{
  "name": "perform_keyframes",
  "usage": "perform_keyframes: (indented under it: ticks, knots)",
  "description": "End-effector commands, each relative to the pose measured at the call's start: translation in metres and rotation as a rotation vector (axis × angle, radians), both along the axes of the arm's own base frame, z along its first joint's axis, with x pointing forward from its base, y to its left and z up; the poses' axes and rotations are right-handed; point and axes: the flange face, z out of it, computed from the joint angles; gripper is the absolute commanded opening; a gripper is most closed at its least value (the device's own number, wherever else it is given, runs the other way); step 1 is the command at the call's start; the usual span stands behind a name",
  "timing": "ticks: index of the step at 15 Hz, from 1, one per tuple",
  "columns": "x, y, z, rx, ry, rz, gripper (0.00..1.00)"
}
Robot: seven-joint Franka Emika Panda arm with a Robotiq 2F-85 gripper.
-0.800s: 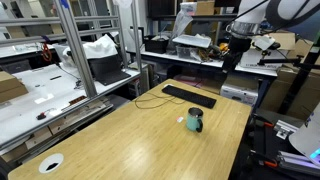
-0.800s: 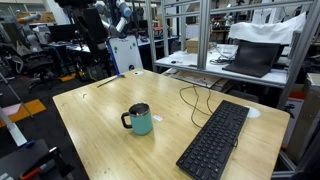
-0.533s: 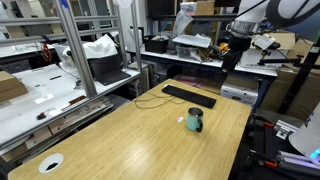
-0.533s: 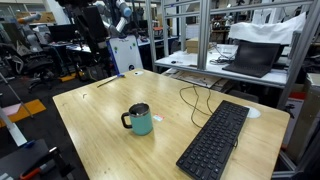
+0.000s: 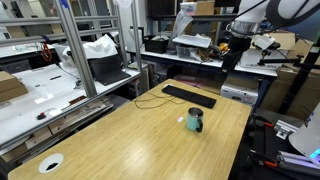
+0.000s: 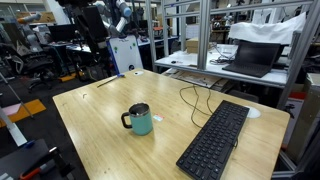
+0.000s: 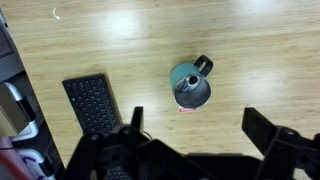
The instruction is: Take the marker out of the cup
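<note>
1. Wrist view, looking down: cup [image 7: 190, 87] upright on tabletop [image 7: 120, 40], handle pointing upper right, keyboard [image 7: 92, 103] apart from it.
2. Fingers [image 7: 136, 120] spread wide, empty, above the cup.
3. Both exterior views show the cup side-on [image 6: 140, 121]; marker not resolvable, axis cannot tell.

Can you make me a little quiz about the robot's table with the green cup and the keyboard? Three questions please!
1. True or false: the cup stands on top of the keyboard.
2. In the wrist view, the gripper is: A) open, above the table; B) shut on the cup; C) shut on the keyboard.
3. What colour is the cup's handle?

Key:
1. False. The cup stands upright on the table, apart from the keyboard.
2. A.
3. Dark.
</note>
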Motion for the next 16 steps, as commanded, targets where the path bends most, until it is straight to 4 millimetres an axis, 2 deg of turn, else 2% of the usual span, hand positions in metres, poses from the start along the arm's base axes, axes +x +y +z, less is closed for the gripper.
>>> perform_keyframes:
  ticks: [1,5,10,12,16]
  knots:
    - [0.000,0.000,0.001,0.000,0.001,0.000,1.00]
    - [0.004,0.003,-0.004,0.023,0.027,0.014,1.00]
    - [0.031,0.023,-0.044,0.142,0.217,0.008,1.00]
    - [0.049,0.029,-0.055,0.154,0.298,-0.010,1.00]
    - [0.089,0.035,-0.061,0.147,0.410,-0.018,1.00]
